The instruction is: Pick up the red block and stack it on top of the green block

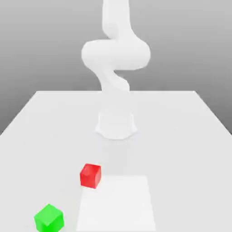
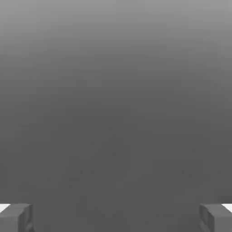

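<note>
Resting on table (image 1: 181, 136): 1 red block (image 1: 90, 175), 1 green block (image 1: 49, 218), apart, unstacked. Hand (image 2: 116, 217) spread wide, empty. Risk: off-centre descent nudging red block aside.

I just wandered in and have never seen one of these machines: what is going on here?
A white robot arm stands on a white table in a simulation. Its gripper is open and holds nothing. A red block and a green block sit apart on the table, the green one nearer the camera and further to the exterior view's left. Neither has been picked up, so the stacking has not yet started.
</note>
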